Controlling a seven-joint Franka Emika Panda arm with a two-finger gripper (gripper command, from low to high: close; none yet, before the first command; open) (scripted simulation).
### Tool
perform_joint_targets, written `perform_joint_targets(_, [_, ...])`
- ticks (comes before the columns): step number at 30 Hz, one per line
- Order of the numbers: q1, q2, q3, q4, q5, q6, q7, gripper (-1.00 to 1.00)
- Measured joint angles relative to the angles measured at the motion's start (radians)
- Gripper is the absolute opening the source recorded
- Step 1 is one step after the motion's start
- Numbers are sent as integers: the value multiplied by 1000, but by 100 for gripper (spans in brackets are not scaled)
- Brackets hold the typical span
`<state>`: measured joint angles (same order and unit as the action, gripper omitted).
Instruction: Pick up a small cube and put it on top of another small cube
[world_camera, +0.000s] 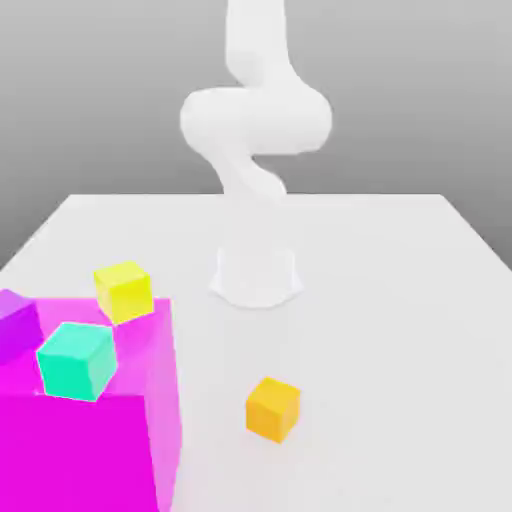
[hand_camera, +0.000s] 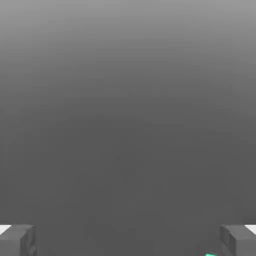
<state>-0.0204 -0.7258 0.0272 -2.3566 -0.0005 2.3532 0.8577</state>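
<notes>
The small orange cube sits alone on the white table, near the front and a little to the exterior view's right of centre. A yellow cube of about the same size lies at the far edge of a large magenta block. A teal cube shows over that block's top face. In the hand view my gripper is open: its two grey fingertips stand far apart with nothing between them, against a plain grey background.
The large magenta block fills the front corner at the exterior view's left, with a purple cube at its far left edge. The arm's white base stands mid-table, and its links rise above it.
</notes>
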Motion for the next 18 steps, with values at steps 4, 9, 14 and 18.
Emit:
perform_joint_targets(4, [-37, 143, 50, -104, -1, 100, 110, 0])
perform_joint_targets(9, [-78, 320, 106, -230, -5, 223, 245, 0])
perform_joint_targets(14, [-106, 511, 148, -364, -10, 354, 392, 0])
perform_joint_targets(18, [-106, 675, 164, -476, 2, 468, 505, 0])
